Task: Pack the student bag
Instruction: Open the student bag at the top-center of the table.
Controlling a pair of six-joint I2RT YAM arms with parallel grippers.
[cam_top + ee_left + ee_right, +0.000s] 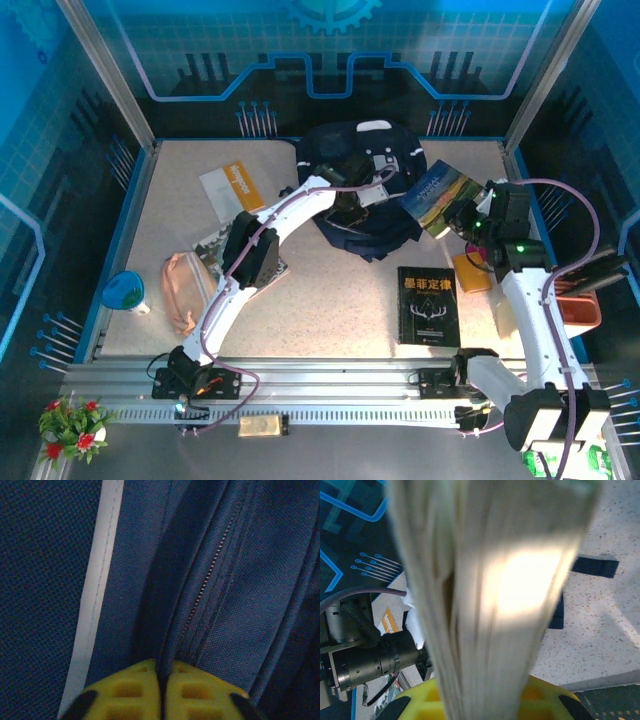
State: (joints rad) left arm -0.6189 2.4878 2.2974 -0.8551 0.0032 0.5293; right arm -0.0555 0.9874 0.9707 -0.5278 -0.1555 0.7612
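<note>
My left claw (162,692) pinched shut on student bag (235,580) fold by zipper (210,575): thin grip, may slip. My right claw (470,222) clamps book (440,197), right of frame; zipper looks open but flap covers the opening, book could jam.

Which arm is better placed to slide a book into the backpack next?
Right. The right gripper holds a book just beside the backpack, while the left gripper is pinched shut on the backpack's fabric by the zipper.
</note>
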